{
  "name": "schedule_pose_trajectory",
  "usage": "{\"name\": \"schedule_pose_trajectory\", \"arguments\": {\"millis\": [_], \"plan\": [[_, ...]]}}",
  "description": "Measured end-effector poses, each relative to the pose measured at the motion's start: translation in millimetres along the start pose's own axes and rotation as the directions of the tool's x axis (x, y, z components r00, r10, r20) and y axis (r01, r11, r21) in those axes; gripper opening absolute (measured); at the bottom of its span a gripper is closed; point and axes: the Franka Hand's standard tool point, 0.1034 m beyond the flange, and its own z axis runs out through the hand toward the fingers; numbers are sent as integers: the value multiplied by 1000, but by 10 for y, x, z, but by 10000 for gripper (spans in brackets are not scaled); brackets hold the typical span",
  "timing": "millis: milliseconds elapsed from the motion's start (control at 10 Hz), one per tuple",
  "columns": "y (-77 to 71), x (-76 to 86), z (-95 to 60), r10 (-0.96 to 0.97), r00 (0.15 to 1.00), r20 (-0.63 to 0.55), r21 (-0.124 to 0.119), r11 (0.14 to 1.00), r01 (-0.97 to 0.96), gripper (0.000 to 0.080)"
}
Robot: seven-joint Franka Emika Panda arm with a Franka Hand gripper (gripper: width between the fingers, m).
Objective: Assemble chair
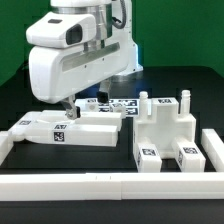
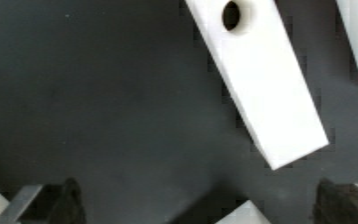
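The chair's largest piece, a white blocky structure [image 1: 165, 135] with upright posts and tags on its front blocks, stands at the exterior view's right. A long white bar [image 1: 65, 131] with a tag lies at the left, with a small white part [image 1: 19, 126] at its end and a flat white slab [image 1: 101, 116] behind it. My gripper [image 1: 68, 104] hangs just above the bar's far side. In the wrist view it [image 2: 197, 206] is open, dark fingers [image 2: 51, 200] wide apart with a white part's corner between them. A white slab with a hole [image 2: 261, 85] lies ahead of the fingers.
The marker board [image 1: 113, 102] lies flat behind the slab, under the arm. A long plain white rail [image 1: 110, 186] edges the table's front and runs up both sides [image 1: 211, 150]. The arm's bulky white body [image 1: 80, 50] hides part of the back of the table.
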Motion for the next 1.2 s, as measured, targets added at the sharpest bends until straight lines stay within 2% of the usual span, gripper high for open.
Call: {"name": "schedule_pose_trajectory", "arguments": {"millis": [100,200,400,800,900,1100,1200], "plan": [[-18,-125,63,-140,990,6,13,990,140,649],[-63,-221,131,-194,981,20,32,981,193,649],[-169,-363,320,-408,912,33,68,912,406,649],[-156,-372,329,-370,929,36,67,928,367,649],[-149,-438,391,-391,920,36,45,920,389,649],[-173,-627,552,-380,924,37,66,924,378,649],[-184,-650,628,-375,926,39,64,926,372,649]]}}
